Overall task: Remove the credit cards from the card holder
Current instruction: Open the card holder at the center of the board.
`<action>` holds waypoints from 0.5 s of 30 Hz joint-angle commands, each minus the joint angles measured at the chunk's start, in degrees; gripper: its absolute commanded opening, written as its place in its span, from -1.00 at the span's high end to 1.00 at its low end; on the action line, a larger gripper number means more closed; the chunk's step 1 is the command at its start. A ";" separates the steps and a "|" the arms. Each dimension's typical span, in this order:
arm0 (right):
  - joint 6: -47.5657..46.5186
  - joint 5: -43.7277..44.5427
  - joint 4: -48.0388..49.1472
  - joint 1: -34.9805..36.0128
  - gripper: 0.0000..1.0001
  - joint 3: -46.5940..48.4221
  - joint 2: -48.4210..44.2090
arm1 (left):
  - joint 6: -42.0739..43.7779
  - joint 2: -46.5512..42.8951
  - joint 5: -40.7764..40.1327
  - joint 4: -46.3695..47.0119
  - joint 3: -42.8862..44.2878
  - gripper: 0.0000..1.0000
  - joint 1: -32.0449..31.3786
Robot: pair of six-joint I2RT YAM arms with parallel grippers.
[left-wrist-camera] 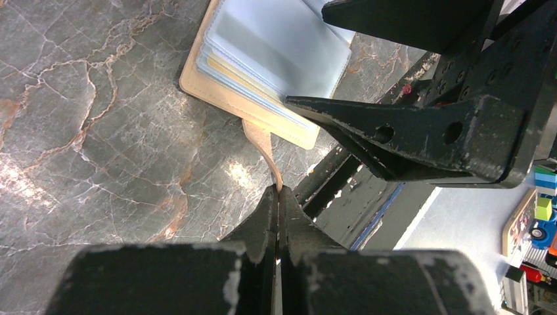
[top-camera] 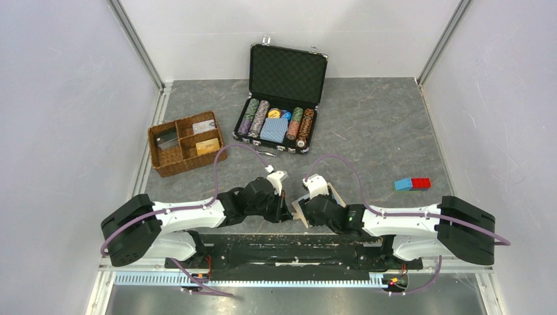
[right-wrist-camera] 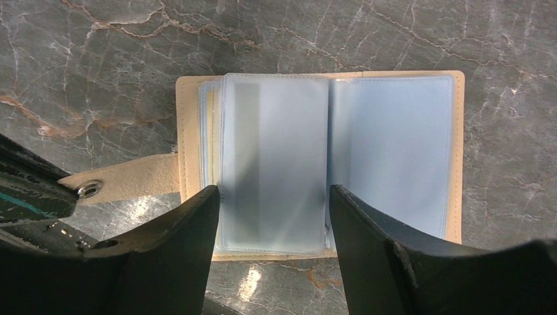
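Where the two arms meet at the middle of the surface's near edge, the card holder (right-wrist-camera: 322, 157) lies open and flat on the grey marbled surface (top-camera: 374, 125). Its tan border frames pale blue-grey plastic sleeves.

The left gripper (left-wrist-camera: 277, 191) is clamped tight on the end of the strap tab (left-wrist-camera: 261, 141), which curves up off the surface from the holder's left edge. A metal snap (right-wrist-camera: 89, 190) sits near the pinched end.

The right gripper (right-wrist-camera: 272, 193) hangs over the holder with its jaws spread, one fingertip at each long edge of the uppermost sleeve (right-wrist-camera: 272, 144), at that sleeve's near end. Whether the fingertips touch the plastic cannot be told. A greyish band shows through the frosted sleeve, but no card can be made out for certain.

Bare marble borders the holder on its far, left and right sides. Its near edge lies close to the surface's near edge and the black base rail (left-wrist-camera: 341, 190).

Toward the far left corner stands a wicker divided tray (top-camera: 190, 164) with three flat cards (top-camera: 207, 146) in separate compartments. An open black chip case (top-camera: 289, 72) stands at the middle of the far edge. Blue and red blocks (top-camera: 412, 184) lie near the right edge, well apart from the grippers.
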 commanded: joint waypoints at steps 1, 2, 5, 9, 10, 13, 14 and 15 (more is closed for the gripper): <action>1.02 3.90 -1.58 0.31 -0.28 1.11 -1.26 | 0.52 -0.67 -0.08 1.78 -0.13 0.95 0.13; 1.09 4.06 -1.82 0.32 -0.28 1.16 -1.33 | 0.54 -0.73 -0.04 1.78 -0.13 0.95 0.16; 1.35 5.15 -2.72 0.36 -0.28 1.38 -1.84 | 0.52 -0.83 -0.10 1.78 -0.30 0.95 0.16; 1.56 6.16 -3.70 0.40 -0.29 1.47 -3.09 | 0.50 -0.86 -0.17 1.78 -0.46 0.95 0.14; 1.56 6.30 -3.81 0.39 -0.29 1.47 -3.32 | 0.45 -0.93 -0.16 1.78 -0.53 0.95 0.14; 1.57 6.81 -4.40 0.39 -0.30 1.63 -4.23 | 0.48 -1.10 -0.12 1.70 -0.54 0.95 0.12; 1.60 6.96 -4.62 0.34 -0.30 1.64 -4.46 | 0.47 -1.15 -0.15 1.62 -0.63 0.95 0.12; 1.53 7.09 -4.73 0.39 -0.30 1.64 -4.65 | 0.55 -1.18 -0.16 1.60 -0.57 0.95 0.12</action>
